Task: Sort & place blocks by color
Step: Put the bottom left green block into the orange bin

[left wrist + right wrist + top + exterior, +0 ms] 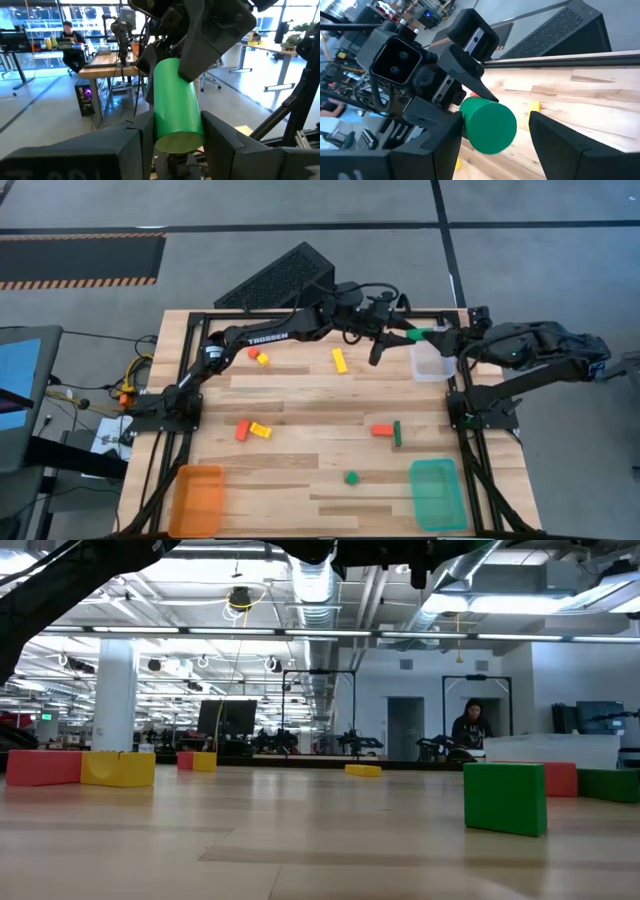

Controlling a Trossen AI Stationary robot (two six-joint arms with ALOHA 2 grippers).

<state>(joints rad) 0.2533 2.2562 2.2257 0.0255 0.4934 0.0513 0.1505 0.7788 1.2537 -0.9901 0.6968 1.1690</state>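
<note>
Both arms meet high over the far edge of the table [300,470], upper middle of the overhead frame. The left gripper [172,135] is clamped on a green cylinder block [175,107], held off the table. The right gripper [492,127] sits around that same cylinder's other end, its fingers [555,140] spread apart and not pressing it. A clear tray [432,362] lies just below the handover. Down on the wood: red and yellow blocks [253,430] at centre left, a yellow bar [340,360], a small green block [351,477]. Orange tray [198,498] lower left, teal tray [436,494] lower right.
</note>
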